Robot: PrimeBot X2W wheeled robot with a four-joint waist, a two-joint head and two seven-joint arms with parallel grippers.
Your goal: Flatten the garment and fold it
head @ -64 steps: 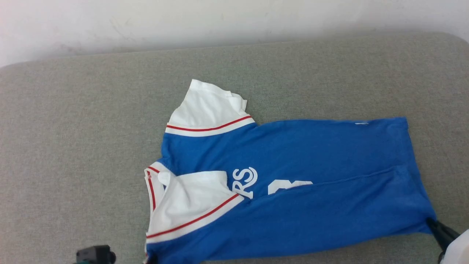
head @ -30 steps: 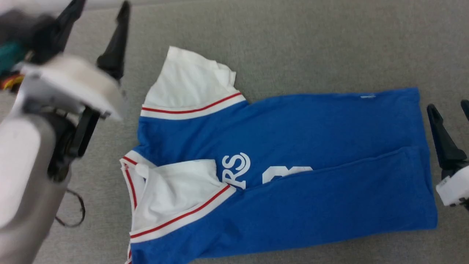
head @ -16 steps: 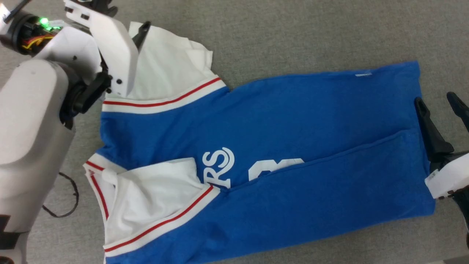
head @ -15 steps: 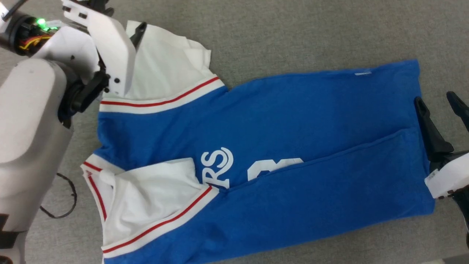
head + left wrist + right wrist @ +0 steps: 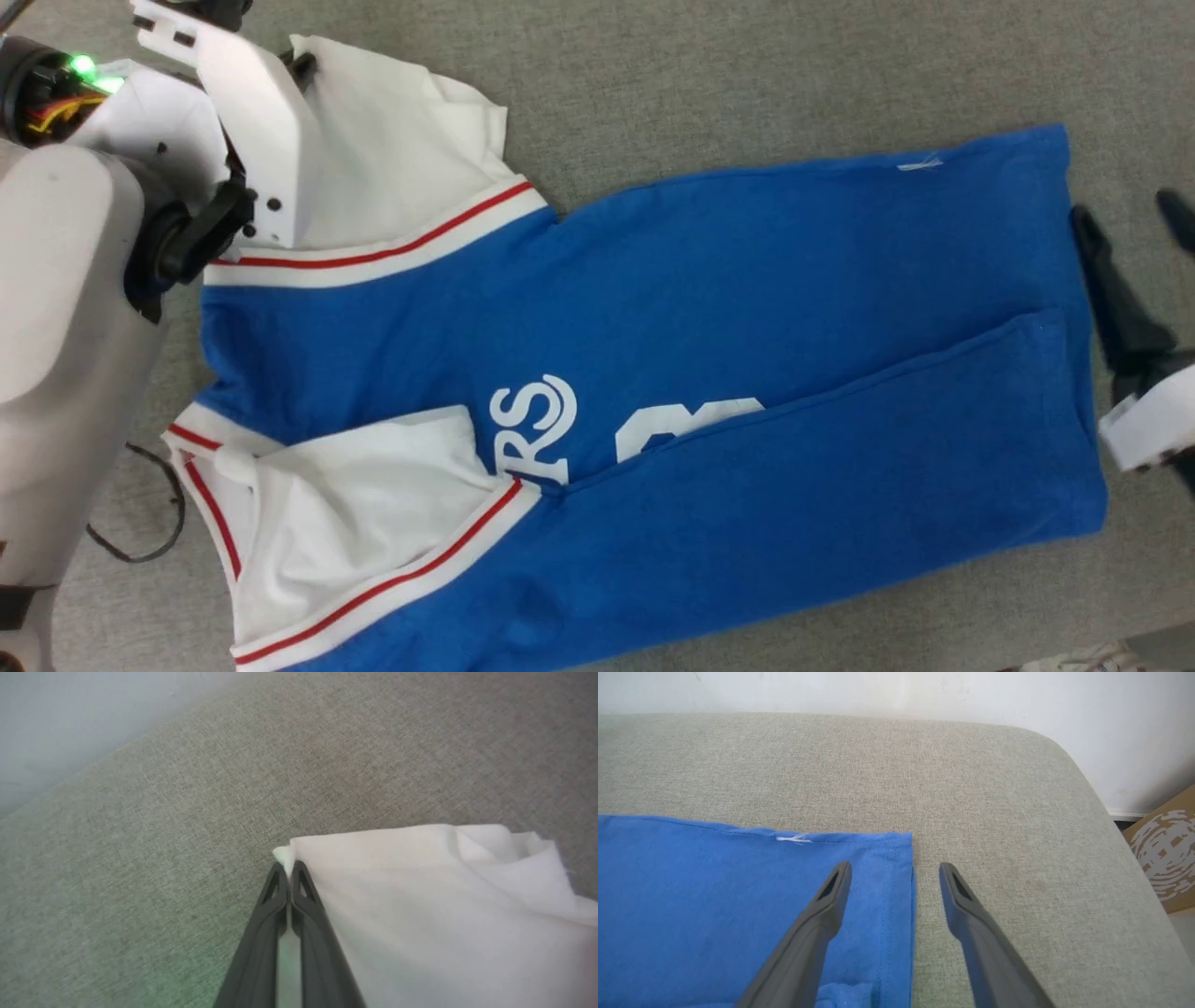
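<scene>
The garment (image 5: pixel 747 308), a bright blue T-shirt with white lettering, lies on the grey padded surface, collar to the left and hem to the right. Its near side is folded over the chest. The far white sleeve (image 5: pixel 392 159) spreads at the upper left. My left gripper (image 5: pixel 289 868) is shut on that sleeve's corner (image 5: pixel 282 854); in the head view its fingers (image 5: pixel 301 65) are mostly hidden behind the wrist bracket. My right gripper (image 5: pixel 895 868) stands open across the hem's far corner (image 5: pixel 903 842), one finger over the blue cloth (image 5: pixel 714 882) and one over bare surface. It also shows at the right edge, right gripper (image 5: pixel 1125 210).
The grey surface (image 5: pixel 747 75) ends at a pale wall (image 5: pixel 878 690), with a rounded corner at the right. A cardboard box (image 5: pixel 1162 849) stands beyond that corner. A black cable loop (image 5: pixel 159 523) hangs by my pale left forearm (image 5: pixel 56 327).
My left gripper has shut on the far sleeve's corner. The head camera has shifted, sliding the picture left and up. The right gripper has opened at the hem.
</scene>
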